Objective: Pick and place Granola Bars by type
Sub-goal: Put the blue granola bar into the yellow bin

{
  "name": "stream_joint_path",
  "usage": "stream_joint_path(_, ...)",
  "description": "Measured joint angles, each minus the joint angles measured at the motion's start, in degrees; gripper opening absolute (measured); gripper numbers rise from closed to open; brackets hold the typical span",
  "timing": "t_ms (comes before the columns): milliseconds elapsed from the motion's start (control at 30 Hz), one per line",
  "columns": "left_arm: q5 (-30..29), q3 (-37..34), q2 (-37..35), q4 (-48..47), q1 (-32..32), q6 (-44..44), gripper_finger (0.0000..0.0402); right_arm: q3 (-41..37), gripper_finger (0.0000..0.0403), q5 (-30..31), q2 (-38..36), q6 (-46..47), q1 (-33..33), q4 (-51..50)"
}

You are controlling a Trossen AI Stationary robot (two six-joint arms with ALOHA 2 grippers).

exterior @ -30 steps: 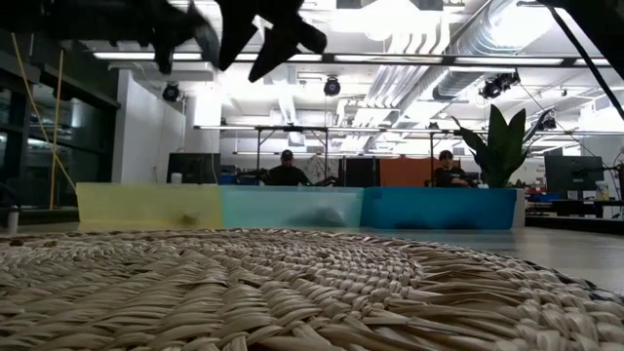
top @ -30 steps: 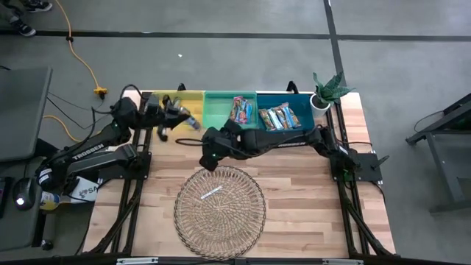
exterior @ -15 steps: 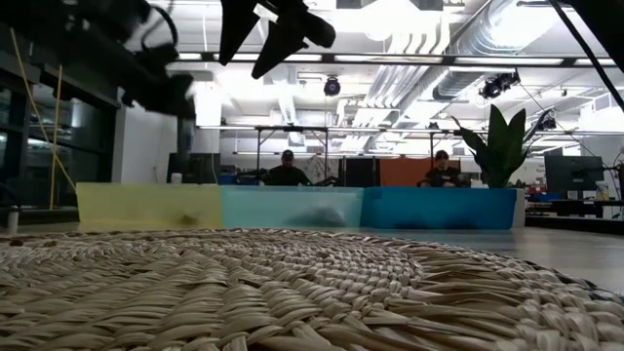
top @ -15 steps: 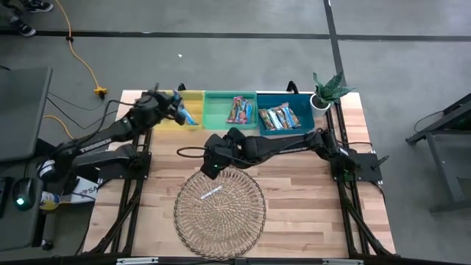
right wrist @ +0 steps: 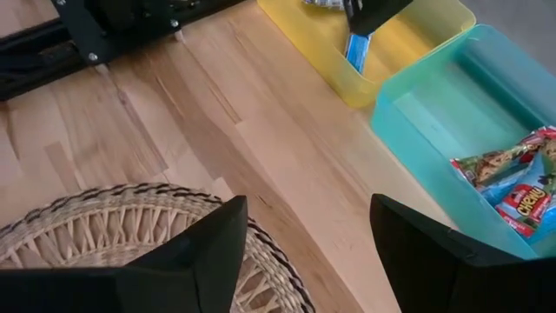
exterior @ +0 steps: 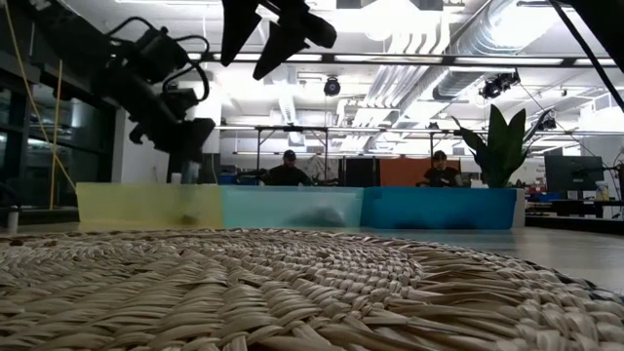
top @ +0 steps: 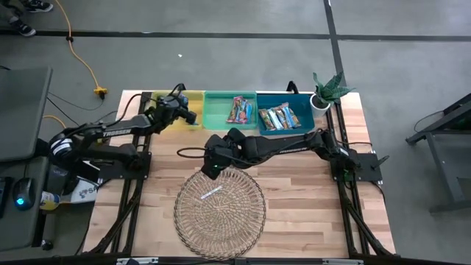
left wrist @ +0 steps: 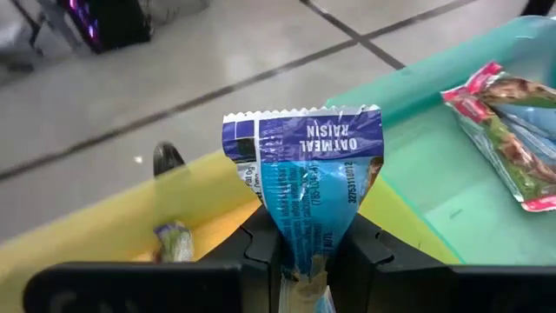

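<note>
My left gripper (top: 184, 114) hangs over the yellow bin (top: 171, 98) at the far left, shut on a light blue granola bar (left wrist: 304, 161). A loose bar (left wrist: 173, 240) lies inside that bin. Pink bars (top: 239, 109) fill the green bin (top: 218, 118), and tan-orange and blue bars (top: 280, 116) fill the blue bin (top: 300, 103). My right gripper (top: 213, 166) is open above the far rim of the round wicker basket (top: 221, 210). A thin white strip lies in the basket. My left gripper pinches one end of the light blue bar (left wrist: 301, 228) between its two fingers (left wrist: 261, 239), pressing on the flat faces of the wrapper. The bar sticks out lengthwise beyond the fingertips, clear of the bin, with its crimped free end (left wrist: 300, 122) farthest from the gripper.
The three bins stand in a row along the far edge. A potted plant (top: 327, 90) sits at the far right corner. Bare wood (top: 309, 191) shows right of the basket and between basket and bins. People sit in the room beyond (exterior: 286, 172).
My left gripper has carried the blue bar toward the far edge and down over the yellow bin. It has tipped from pointing steeply down to a shallow downward slant, and it stays shut on the bar. My right gripper has edged slightly toward the basket and stays open.
</note>
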Motion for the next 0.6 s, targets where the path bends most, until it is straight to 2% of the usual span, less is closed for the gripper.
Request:
stream_joint_path(200,-0.4,0.0,2.9,0.5,0.0,-4.9,0.0062,0.0,0.0227,-0.2,0.0,0.0,0.0,-1.6)
stream_joint_path(367,-0.1,0.0,3.4,0.4,0.0,-5.0,0.0062,0.0,0.0227,-0.2,0.0,0.0,0.0,-1.8)
stream_joint_path(600,-3.3,0.0,3.3,1.9,0.1,-4.2,0.0063,0.0,0.0227,-0.3,0.0,0.0,0.0,-2.1)
